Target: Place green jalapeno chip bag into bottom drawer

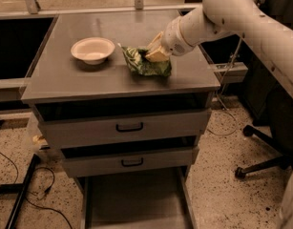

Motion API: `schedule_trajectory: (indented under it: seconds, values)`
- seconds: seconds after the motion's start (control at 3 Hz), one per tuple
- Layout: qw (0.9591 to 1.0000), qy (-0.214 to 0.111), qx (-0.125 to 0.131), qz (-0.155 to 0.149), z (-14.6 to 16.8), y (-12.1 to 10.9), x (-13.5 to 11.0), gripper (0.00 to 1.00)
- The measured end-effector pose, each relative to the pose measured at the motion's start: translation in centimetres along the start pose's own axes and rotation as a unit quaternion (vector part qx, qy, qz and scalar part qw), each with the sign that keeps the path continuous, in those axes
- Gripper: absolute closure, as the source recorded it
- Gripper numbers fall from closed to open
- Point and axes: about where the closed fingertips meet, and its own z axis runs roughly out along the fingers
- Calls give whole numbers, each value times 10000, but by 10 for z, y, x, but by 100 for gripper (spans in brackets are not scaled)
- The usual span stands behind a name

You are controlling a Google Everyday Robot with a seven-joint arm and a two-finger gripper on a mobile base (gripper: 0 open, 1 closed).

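The green jalapeno chip bag (145, 64) lies crumpled on the grey cabinet top (65, 78), right of centre. My gripper (155, 53) reaches in from the right on a white arm, and its tan fingers (157, 56) are closed on the bag's upper right edge. The bag still rests on the top. The bottom drawer (136, 199) is pulled out at the foot of the cabinet, a flat grey tray with nothing in it.
A white round bowl (92, 49) stands left of the bag. Two grey drawer fronts with black handles (129, 127) sit above the tray, slightly pulled out. An office chair base (260, 161) is on the floor at right, and cables (22, 185) lie at left.
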Motion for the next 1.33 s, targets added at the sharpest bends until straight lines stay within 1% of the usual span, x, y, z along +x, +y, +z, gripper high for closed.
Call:
schedule_trajectory:
  seconds: [0.33, 0.67, 1.0, 1.33]
  values:
    - [9999, -12, 130, -5, -22, 12, -5, 100]
    - [9991, -136, 374, -148, -65, 35, -19, 100]
    - [9974, -103, 645, -317, -112, 68, -26, 100]
    - [9967, 50, 757, -276, -136, 111, -18, 100]
